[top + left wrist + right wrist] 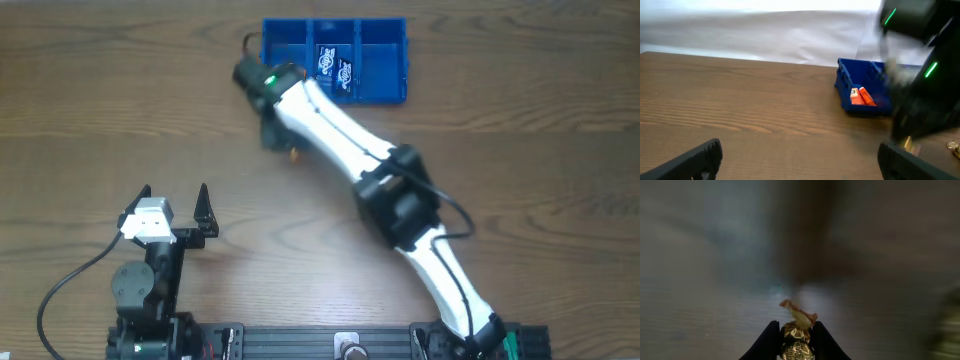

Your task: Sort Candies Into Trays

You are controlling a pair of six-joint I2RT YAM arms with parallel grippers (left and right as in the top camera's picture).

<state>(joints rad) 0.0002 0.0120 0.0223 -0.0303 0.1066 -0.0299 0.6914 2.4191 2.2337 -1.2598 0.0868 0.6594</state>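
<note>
My right gripper [795, 329] is shut on a gold-wrapped candy [798, 316], whose twisted wrapper end sticks out past the fingertips. In the top view this gripper [280, 140] hangs over bare table just in front of the left end of the blue three-compartment tray [385, 92]. Two dark-wrapped candies [335, 64] lie in the tray's middle compartment. An orange candy [862, 96] lies in the compartment of the tray [844, 90] nearest my left gripper. My left gripper [175, 203] stands open and empty at the lower left, far from the tray.
Another small gold candy [954, 146] lies on the wooden table at the edge of the left wrist view. The right arm [345, 140] stretches diagonally across the middle of the table. A pale wall rises behind the table's far edge.
</note>
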